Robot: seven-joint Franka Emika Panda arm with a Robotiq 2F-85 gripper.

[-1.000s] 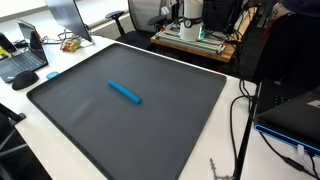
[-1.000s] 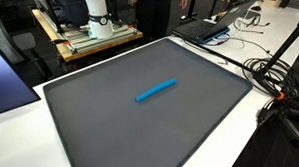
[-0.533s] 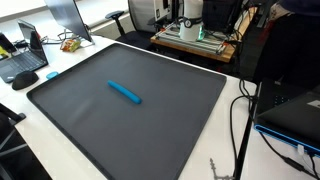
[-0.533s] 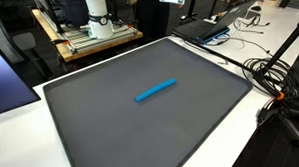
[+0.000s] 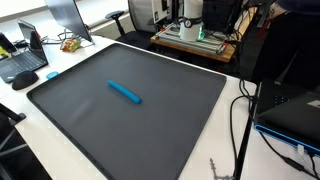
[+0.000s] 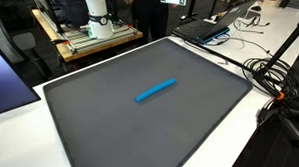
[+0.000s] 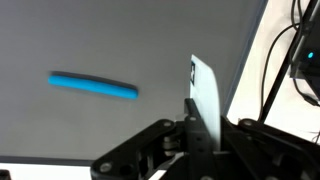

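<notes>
A blue marker-like stick (image 5: 124,92) (image 6: 155,90) lies alone near the middle of a large dark grey mat (image 5: 150,135) (image 6: 138,138). In the wrist view the stick (image 7: 93,87) lies to the left of my gripper (image 7: 202,72) and some way off, over the same mat (image 7: 120,35). The two fingers are pressed together, with a thin white card between them. They hover above the mat near its right edge. The second exterior view shows the lower end of the card at its top edge.
White tabletop rings the mat. A laptop (image 5: 25,62) and small clutter sit at one corner, and another laptop (image 6: 206,30) and tangled cables (image 6: 275,78) lie along the far side. The robot's white base (image 6: 92,11) stands on a wooden stand behind the mat.
</notes>
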